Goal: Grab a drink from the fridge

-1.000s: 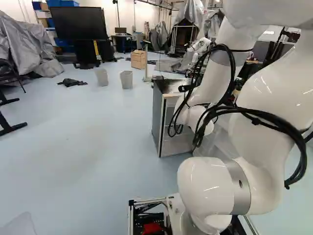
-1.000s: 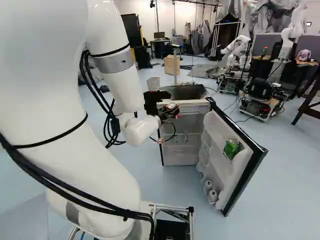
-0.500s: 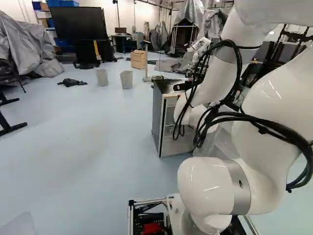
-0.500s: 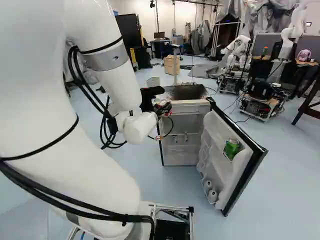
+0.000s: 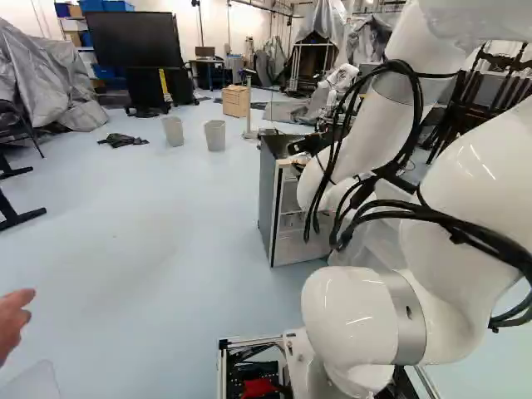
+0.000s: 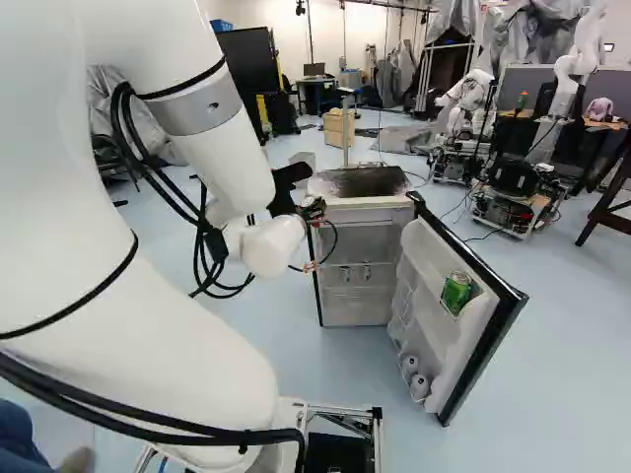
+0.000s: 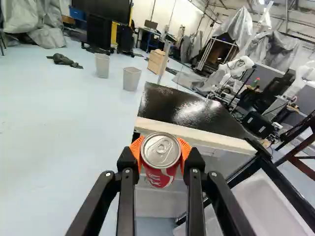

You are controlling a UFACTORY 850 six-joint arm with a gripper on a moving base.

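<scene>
1. Claw [image 7: 161,152]: pinching 1 red can [image 7: 160,172] btwn its 2 orange pads [image 7: 136,149], one at 9 o'clock, the other at 3.
2. Location: can hangs just outside the fridge [image 6: 370,203], by its top front edge, lid facing the wrist cam. Contact w/ the edge: can't tell. Door [image 6: 426,281] stands open.
3. Handling (est.): if full, fairly heavy for its size; thin metal wall, stiff under light load, dents if oversqueezed; prob. slick if chilled & damp.
4. Hold: upper body, just below the rim, pads opposed, as now; mod. force, no pressure on the pull tab.
5. Qty: red can ×1; green can [image 6: 456,293] ×1, in door rack, 4 o'clock of claw in R base view; pale round-ended items [image 6: 411,366] ×2, lower door rack, approx. 5 o'clock, type unclear; fridge ×1; bins [image 7: 131,78] ×2, 11 o'clock of claw in wrist view.
6. Caution: person's hand [image 5: 12,320] ×1 at 8 o'clock, L base view; next move prob. a slow carry clear of fridge.
</scene>
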